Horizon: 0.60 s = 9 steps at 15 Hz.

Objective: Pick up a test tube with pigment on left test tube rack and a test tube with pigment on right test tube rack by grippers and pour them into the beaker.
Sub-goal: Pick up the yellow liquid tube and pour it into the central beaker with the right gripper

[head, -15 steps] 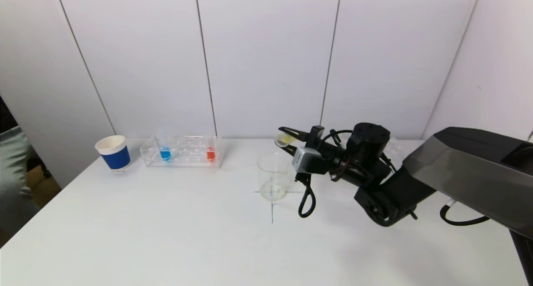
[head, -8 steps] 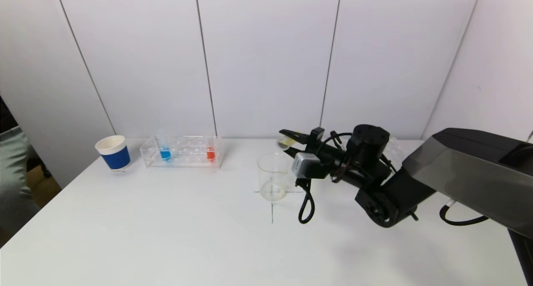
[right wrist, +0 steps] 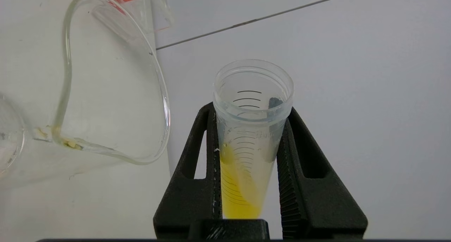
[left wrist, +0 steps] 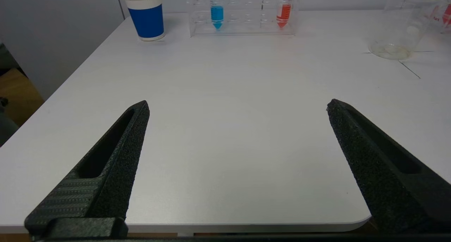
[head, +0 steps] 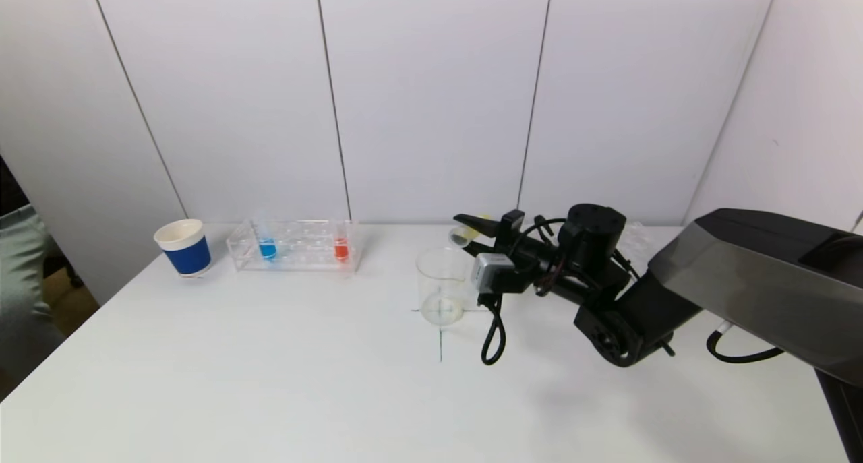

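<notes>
A test tube (right wrist: 252, 143) holding yellow pigment is clamped between the fingers of the right gripper (head: 470, 232) and is held tilted, its mouth just beside the rim of the beaker (head: 441, 284) at about one o'clock. The left gripper (left wrist: 236, 108) is seen spread wide above the table (left wrist: 225, 136), gripping nothing. The left test tube rack (head: 294, 246) is seen at ten o'clock from the beaker.

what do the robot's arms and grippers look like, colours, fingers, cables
The right gripper has matte black tapered fingers with slotted cut-outs and ribbed inner pads. A small silver-grey box sits at its wrist, with black cables looping below. The arm's joints are black and its upper link is dark grey. The left gripper has the same rough-textured black pointed fingers.
</notes>
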Motion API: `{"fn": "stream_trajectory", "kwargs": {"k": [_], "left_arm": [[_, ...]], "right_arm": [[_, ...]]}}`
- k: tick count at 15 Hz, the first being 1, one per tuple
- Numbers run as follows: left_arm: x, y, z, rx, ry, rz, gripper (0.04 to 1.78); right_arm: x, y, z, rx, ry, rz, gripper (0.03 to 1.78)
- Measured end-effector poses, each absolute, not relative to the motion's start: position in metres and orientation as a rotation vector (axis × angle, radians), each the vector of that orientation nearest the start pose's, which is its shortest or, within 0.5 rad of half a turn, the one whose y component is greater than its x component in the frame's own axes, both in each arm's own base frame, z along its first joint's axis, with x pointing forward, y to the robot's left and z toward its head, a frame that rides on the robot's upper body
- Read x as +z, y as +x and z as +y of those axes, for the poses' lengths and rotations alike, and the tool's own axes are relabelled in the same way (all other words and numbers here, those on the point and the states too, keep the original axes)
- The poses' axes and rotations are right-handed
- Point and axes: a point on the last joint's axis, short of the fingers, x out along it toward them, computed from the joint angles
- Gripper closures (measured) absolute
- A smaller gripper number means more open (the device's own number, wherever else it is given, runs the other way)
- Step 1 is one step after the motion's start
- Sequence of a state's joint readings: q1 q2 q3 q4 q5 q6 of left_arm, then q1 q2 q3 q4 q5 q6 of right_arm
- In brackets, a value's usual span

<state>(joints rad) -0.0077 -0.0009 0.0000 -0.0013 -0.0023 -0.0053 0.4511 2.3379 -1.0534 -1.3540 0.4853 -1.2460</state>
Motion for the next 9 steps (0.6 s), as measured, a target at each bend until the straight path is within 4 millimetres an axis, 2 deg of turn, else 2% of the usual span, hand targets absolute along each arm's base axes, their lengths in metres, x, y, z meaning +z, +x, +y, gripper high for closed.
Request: {"fn": "stream_trajectory", "kwargs": {"k": [9], "left_arm": [[0.0756, -0.0229, 0.0001, -0.011, -0.006, -0.002, 0.06]], "right_arm": [[0.0721, 0.3906, 0.2065, 0.76, -1.183, -0.63, 1.3]]}}
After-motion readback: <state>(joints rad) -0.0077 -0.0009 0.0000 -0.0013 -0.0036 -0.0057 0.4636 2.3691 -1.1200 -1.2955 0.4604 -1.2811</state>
